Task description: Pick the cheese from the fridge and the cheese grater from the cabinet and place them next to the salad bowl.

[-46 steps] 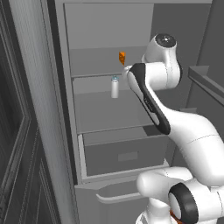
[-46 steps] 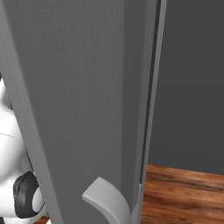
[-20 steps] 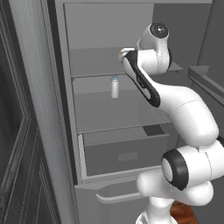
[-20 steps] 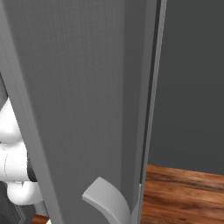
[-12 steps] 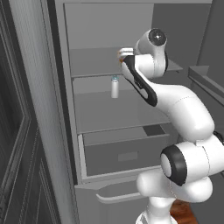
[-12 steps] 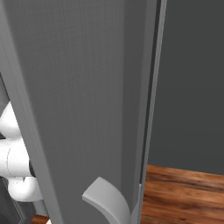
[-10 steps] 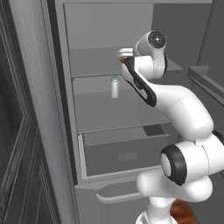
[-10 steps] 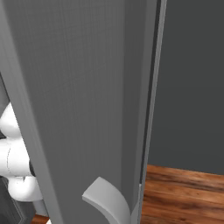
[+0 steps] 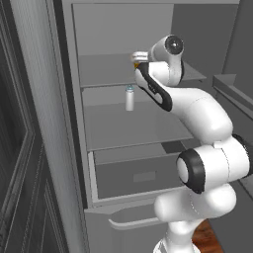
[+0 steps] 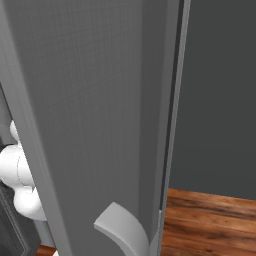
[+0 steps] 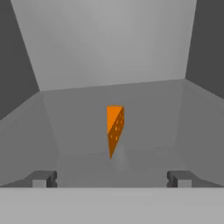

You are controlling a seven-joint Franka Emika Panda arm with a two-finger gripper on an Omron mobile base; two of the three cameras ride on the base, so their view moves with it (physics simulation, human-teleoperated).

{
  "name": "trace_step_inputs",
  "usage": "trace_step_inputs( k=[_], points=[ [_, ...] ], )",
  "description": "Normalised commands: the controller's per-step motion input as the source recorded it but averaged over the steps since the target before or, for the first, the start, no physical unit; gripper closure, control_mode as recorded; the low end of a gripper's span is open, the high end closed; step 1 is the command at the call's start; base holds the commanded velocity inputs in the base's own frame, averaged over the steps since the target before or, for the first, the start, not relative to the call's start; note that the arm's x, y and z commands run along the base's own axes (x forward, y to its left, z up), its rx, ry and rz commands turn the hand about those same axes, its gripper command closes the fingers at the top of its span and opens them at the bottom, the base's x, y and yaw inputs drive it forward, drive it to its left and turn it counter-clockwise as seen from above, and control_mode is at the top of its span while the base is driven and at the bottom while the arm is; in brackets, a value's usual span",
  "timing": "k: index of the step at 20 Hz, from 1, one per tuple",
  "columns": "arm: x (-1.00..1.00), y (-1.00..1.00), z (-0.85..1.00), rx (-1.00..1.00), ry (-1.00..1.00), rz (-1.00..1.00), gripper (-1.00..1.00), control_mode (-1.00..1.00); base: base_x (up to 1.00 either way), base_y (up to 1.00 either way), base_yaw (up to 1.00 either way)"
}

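Observation:
The cheese (image 11: pixel 114 129) is a small bright orange wedge standing on the fridge's upper shelf (image 11: pixel 144 105). In the hand view it lies straight ahead, a short way beyond my gripper (image 11: pixel 111 178) and midway between the two fingertips. The gripper is open, its jaws wide apart with nothing between them. In the left base view my gripper (image 9: pixel 140 58) reaches into the open fridge (image 9: pixel 118 29) at upper-shelf height, and only a sliver of the cheese (image 9: pixel 136 64) shows behind the hand. The cheese grater and the salad bowl are out of view.
A small pale bottle (image 9: pixel 129 99) stands on the shelf below the hand. A drawer (image 9: pixel 141 175) is pulled out at the fridge's bottom. The open fridge door (image 10: pixel 100 115) with its curved handle (image 10: pixel 120 230) stands close on the right, over wood floor (image 10: pixel 210 220).
The arm has stretched further into the fridge, bringing the hand up to the cheese, which it now mostly covers in the left base view. The jaws have stayed wide.

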Motion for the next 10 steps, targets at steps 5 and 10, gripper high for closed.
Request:
trace_step_inputs(
  k=[5, 10],
  points=[
    [0.34, -0.07, 0.04, 0.02, 0.01, 0.00, -1.00, -1.00, 0.00, 0.00, 0.00],
    [0.33, -0.05, 0.00, 0.03, 0.04, 0.00, -1.00, -1.00, 0.00, 0.00, 0.00]
  ],
)
